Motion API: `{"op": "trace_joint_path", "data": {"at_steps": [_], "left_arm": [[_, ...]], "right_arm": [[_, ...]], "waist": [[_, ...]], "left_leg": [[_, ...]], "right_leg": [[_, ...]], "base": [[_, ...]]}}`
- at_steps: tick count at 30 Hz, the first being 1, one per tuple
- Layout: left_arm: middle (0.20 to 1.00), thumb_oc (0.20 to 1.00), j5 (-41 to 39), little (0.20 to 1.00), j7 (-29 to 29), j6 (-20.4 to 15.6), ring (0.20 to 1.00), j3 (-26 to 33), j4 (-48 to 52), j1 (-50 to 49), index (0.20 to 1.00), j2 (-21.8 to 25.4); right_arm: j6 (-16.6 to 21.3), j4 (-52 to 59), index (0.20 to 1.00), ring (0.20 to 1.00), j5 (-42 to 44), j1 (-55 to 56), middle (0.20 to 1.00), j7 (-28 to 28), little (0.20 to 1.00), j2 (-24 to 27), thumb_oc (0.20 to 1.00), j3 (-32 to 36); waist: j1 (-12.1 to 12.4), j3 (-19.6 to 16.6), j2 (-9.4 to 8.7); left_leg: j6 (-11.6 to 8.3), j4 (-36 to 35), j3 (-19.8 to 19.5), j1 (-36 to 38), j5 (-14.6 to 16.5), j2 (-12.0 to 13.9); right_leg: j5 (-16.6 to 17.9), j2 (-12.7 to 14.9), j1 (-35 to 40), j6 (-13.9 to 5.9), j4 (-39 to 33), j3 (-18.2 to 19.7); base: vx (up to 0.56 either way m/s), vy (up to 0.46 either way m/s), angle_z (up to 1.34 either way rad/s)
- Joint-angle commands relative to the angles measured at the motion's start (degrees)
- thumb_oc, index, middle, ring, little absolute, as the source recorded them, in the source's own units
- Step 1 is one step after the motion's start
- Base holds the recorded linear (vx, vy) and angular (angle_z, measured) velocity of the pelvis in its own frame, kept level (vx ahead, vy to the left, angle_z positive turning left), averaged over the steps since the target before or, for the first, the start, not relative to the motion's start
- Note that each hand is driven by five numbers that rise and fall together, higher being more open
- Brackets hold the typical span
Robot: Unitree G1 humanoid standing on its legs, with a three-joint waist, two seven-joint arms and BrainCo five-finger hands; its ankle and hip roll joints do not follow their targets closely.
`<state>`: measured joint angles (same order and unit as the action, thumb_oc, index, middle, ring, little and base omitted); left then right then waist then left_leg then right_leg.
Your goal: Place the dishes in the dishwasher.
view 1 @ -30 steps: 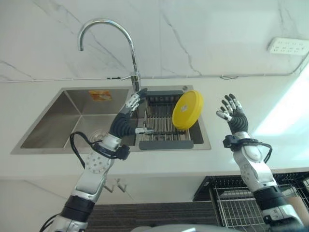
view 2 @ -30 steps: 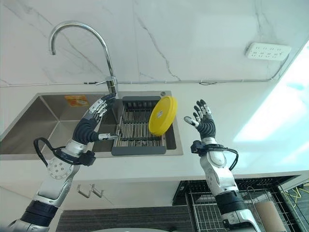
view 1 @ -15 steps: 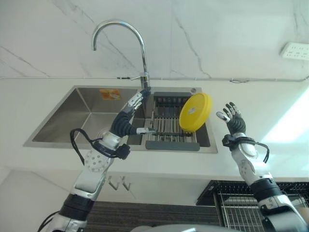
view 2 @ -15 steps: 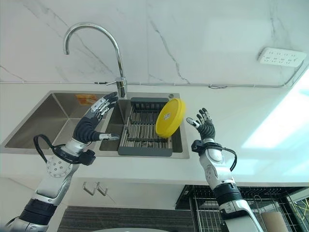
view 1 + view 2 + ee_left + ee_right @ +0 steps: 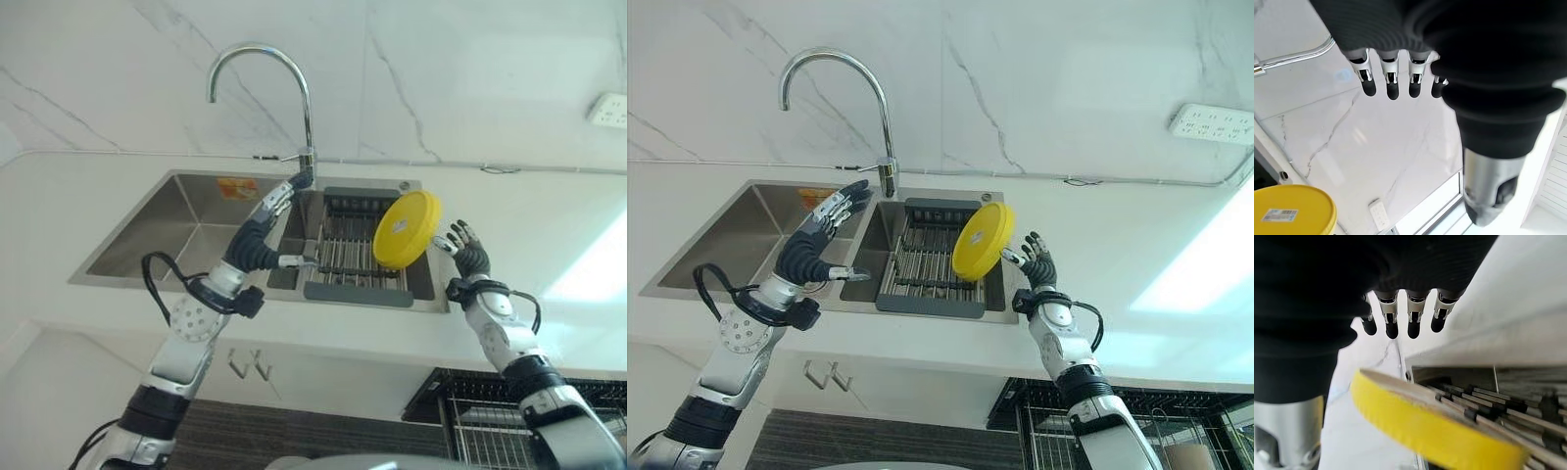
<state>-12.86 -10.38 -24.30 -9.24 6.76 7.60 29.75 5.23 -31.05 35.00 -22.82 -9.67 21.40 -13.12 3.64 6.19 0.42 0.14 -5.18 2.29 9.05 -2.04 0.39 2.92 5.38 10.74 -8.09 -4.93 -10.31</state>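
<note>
The yellow plate [image 5: 406,229] stands on edge, tilted, at the right end of the dark drying rack [image 5: 345,257] set in the steel sink [image 5: 167,231]; its lower rim shows in front of the rack's bars. The right hand [image 5: 463,257] is just beside the plate's right edge, fingers [image 5: 1413,327] spread apart and holding nothing; whether it touches the plate cannot be told. The left hand [image 5: 266,223] is over the sink near the foot of the tap [image 5: 282,81], fingers apart and empty. The white table [image 5: 549,245] surrounds the sink.
</note>
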Motion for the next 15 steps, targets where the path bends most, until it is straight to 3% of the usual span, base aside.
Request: {"op": "trace_joint_path", "data": {"at_steps": [1,15], "left_arm": [[1.000,1.000,-3.5,1.000,0.2,-1.8,1.000,-2.8,2.2,5.0,1.000,1.4],[1.000,1.000,-4.9,1.000,0.5,-1.4,1.000,-3.0,2.7,5.8,1.000,2.4]], "right_arm": [[1.6,-2.0,1.000,1.000,1.5,-7.1,1.000,0.9,1.000,-0.2,1.000,0.0],[-0.1,-8.1,1.000,1.000,5.0,-10.5,1.000,1.8,1.000,-1.2,1.000,-0.6]], "waist": [[2.5,-2.1,-0.48],[3.7,-2.0,-0.48]], "left_leg": [[-0.23,0.8,3.5,1.4,6.6,0.1],[-0.39,0.7,2.8,1.4,6.3,0.2]], "right_leg": [[-5.1,1.8,-2.5,-0.39,5.5,-2.8],[-5.3,1.7,-2.1,-0.13,5.6,-3.2]], "base": [[0.02,-0.011,0.06],[0.02,-0.006,0.05]]}}
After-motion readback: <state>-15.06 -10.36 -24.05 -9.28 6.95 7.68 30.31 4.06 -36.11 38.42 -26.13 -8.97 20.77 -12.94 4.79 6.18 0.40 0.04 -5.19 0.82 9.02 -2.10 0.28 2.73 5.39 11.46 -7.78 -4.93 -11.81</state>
